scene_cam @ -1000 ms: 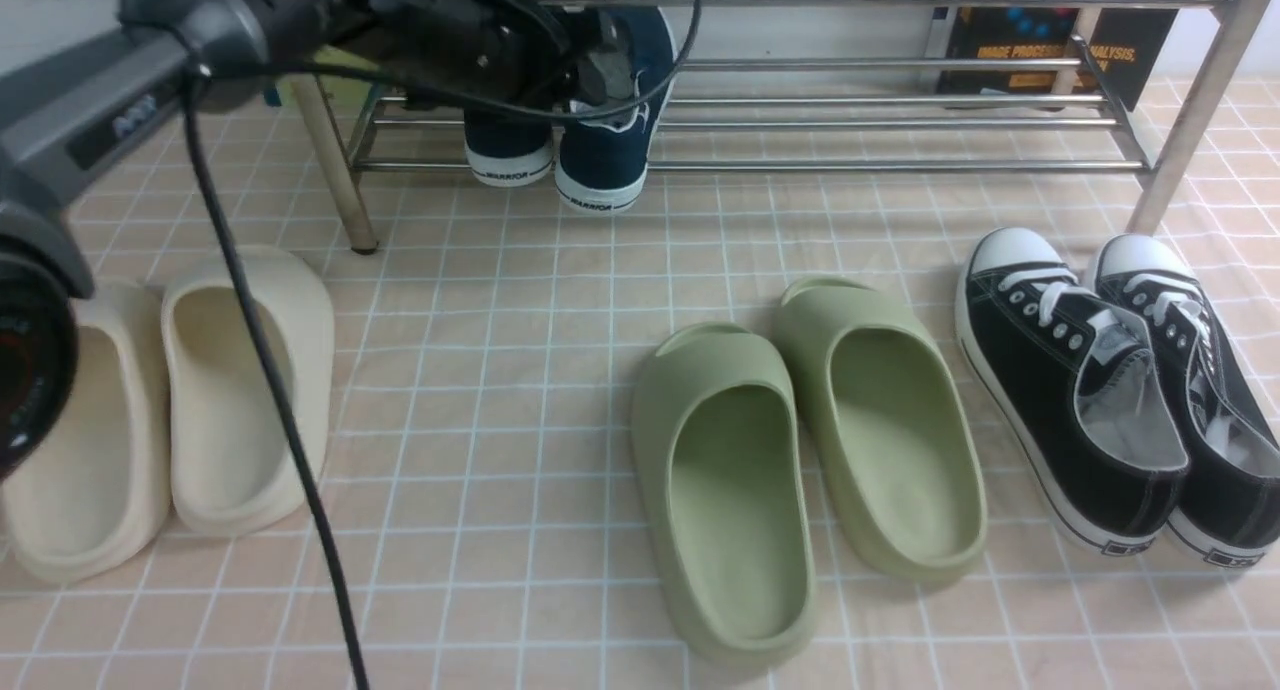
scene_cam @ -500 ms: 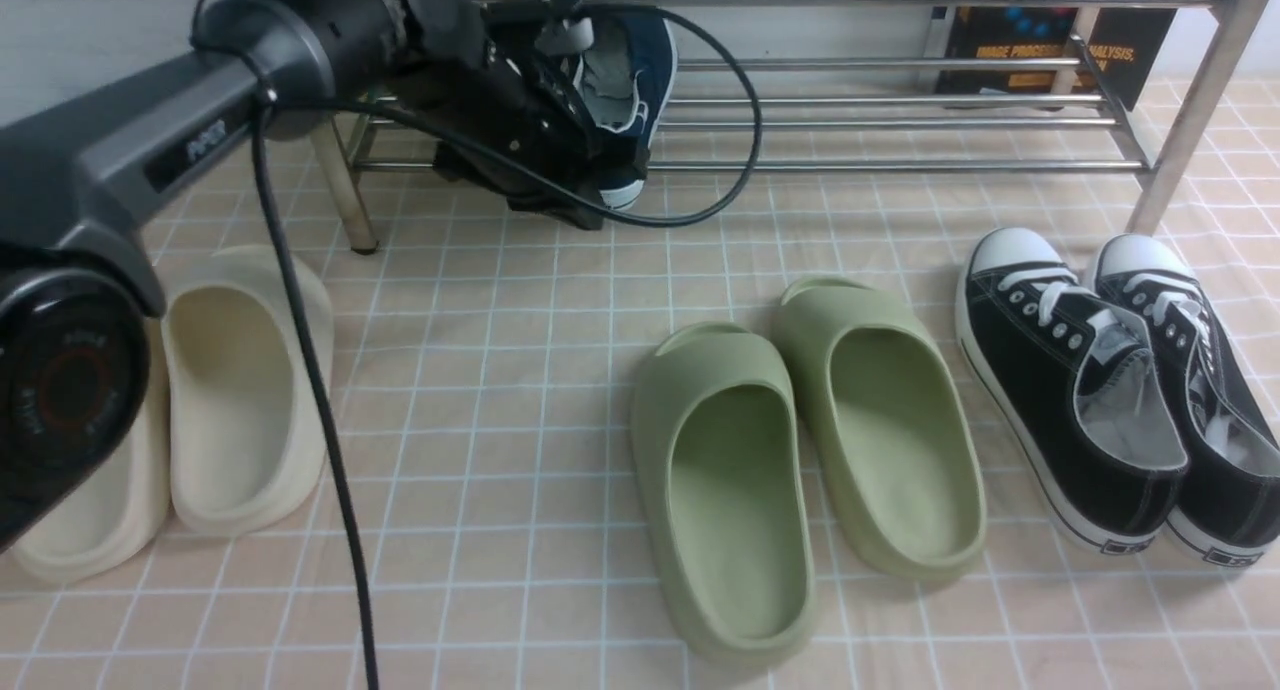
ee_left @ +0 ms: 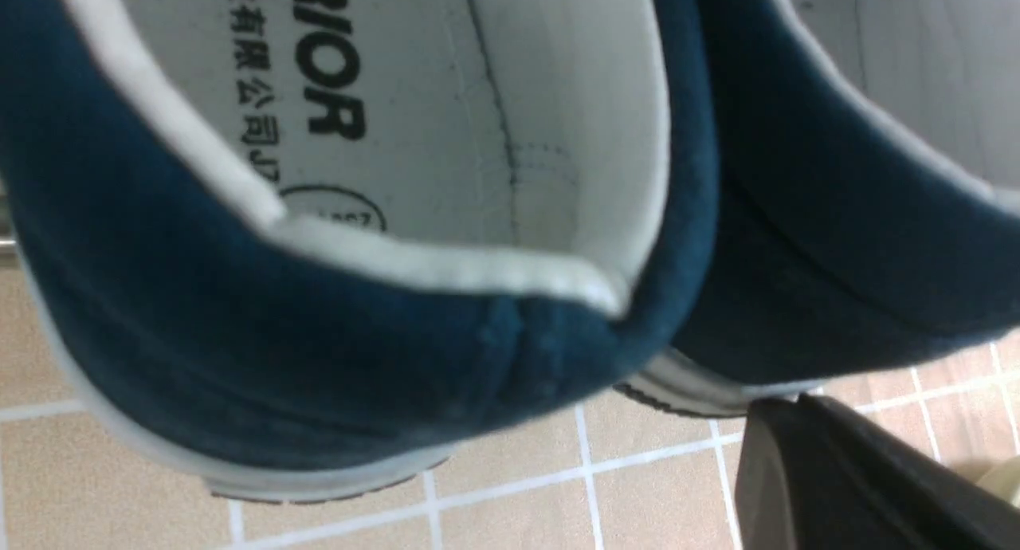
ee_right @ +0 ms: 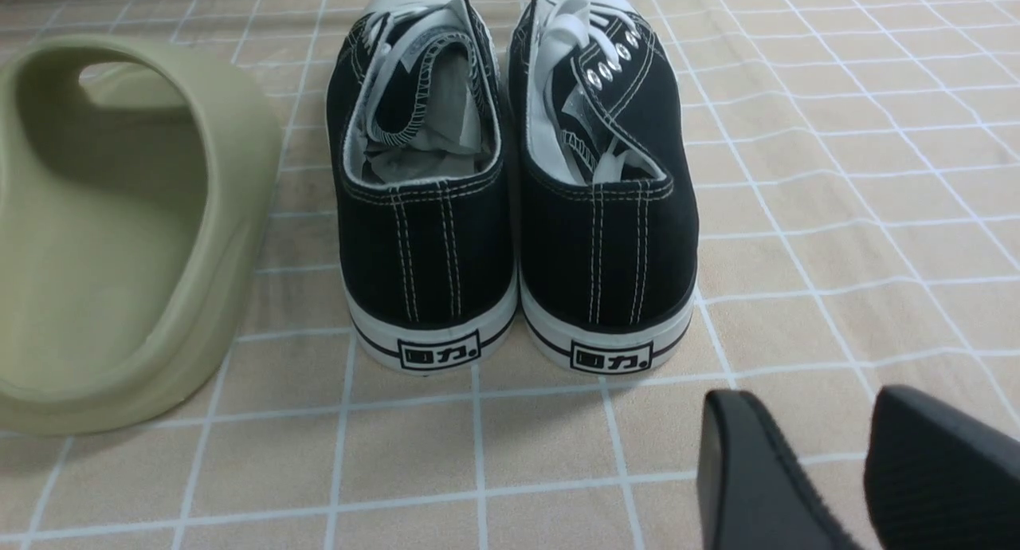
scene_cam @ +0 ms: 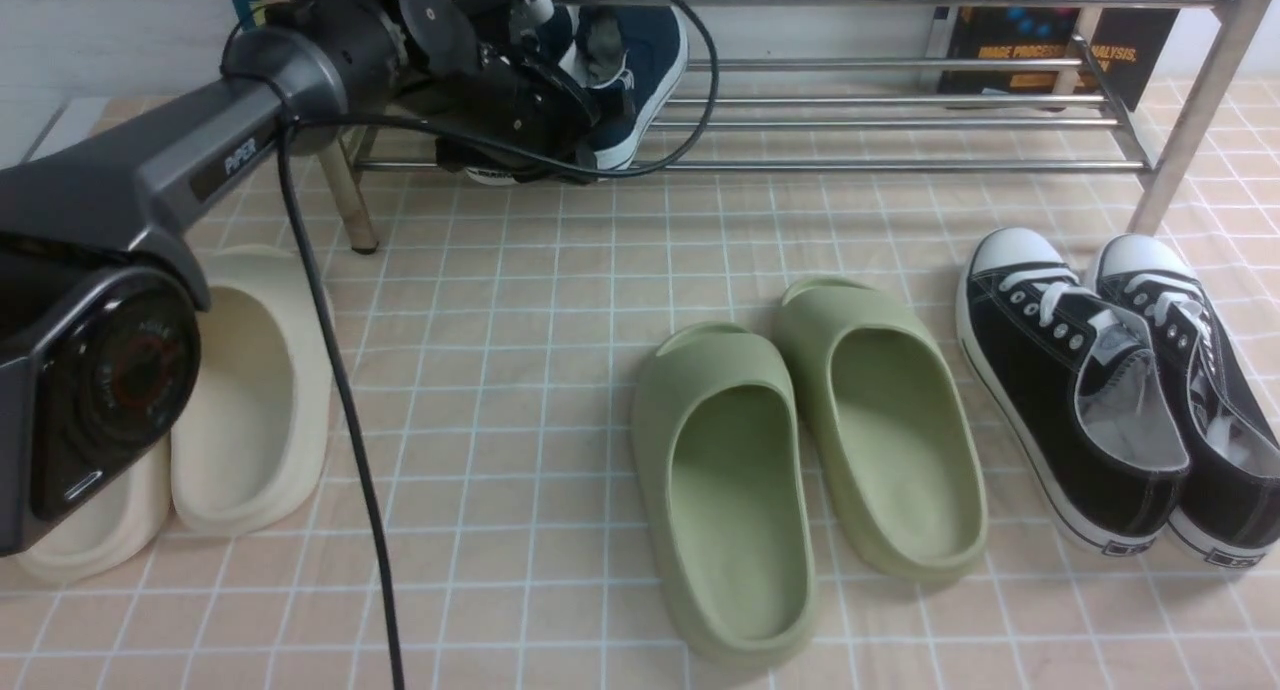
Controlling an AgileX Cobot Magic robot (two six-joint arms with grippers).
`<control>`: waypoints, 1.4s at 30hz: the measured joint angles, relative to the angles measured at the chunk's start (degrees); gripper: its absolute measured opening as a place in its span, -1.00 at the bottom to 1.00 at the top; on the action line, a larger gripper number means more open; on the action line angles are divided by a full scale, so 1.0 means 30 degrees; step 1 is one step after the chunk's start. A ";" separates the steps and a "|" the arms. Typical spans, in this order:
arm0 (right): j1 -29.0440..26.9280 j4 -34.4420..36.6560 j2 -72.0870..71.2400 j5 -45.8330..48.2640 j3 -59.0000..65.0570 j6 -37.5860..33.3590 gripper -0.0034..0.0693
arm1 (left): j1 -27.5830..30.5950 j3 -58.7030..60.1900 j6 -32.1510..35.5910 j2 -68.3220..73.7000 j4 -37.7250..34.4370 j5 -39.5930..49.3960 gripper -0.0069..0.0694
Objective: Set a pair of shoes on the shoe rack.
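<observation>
Front view: floor covered w/ a peach tiled cloth (scene_cam: 560, 270), and a shoe rack (scene_cam: 880, 122) of chrome bars runs across the back. The left arm (scene_cam: 150, 190) reaches from the near left up to the rack's left end, w/ a black cable (scene_cam: 330, 390) hanging off it. The left gripper (scene_cam: 560, 90) sits right against the pair of shoes (scene_cam: 650, 55), navy canvas w/ white soles, at the left end of the rack's low tier. One shoe is tilted, white sole edge facing right. The other is mostly hidden behind the gripper, w/ only a strip of white heel (scene_cam: 490, 176) showing at the front bar. Jaws clamped on a shoe or let go: can't tell here.

Also on the cloth: green slippers (scene_cam: 800, 450) at centre, cream slippers (scene_cam: 240, 390) at near left, partly behind the arm, and black lace-up sneakers (scene_cam: 1100, 370) at right. A dark box (scene_cam: 1040, 30) stands behind the rack.

Left wrist view: v. close on both navy heels, side by side, w/ a grey-white insole (ee_left: 446, 96) bearing black print. Both black fingers show beside the heels, outside them. They are shut against each other.

Right wrist view: the right gripper (ee_right: 805, 422) hangs low over the cloth, pads parted w/ nothing btwn them, near the black sneakers' heels. One green slipper lies beside those sneakers.
</observation>
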 joint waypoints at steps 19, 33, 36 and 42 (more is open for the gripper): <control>0.0000 0.0000 0.0000 0.0000 0.0000 0.0000 -0.25 | 0.0280 0.0559 0.0531 -1.1417 0.6967 0.9217 -0.77; 0.0000 0.0000 0.0000 0.0000 0.0000 -0.0014 -0.25 | 0.0306 1.4832 -0.1680 -2.5118 0.8580 0.7091 -0.73; 0.0000 0.0000 0.0000 0.0000 0.0000 -0.0014 -0.25 | 0.0306 1.7715 -0.1914 -2.8868 0.9138 0.6273 -0.73; 0.0000 0.0000 0.0000 0.0000 0.0000 -0.0014 -0.25 | 0.0306 1.9966 -0.3218 -3.2937 1.0007 0.6646 -0.72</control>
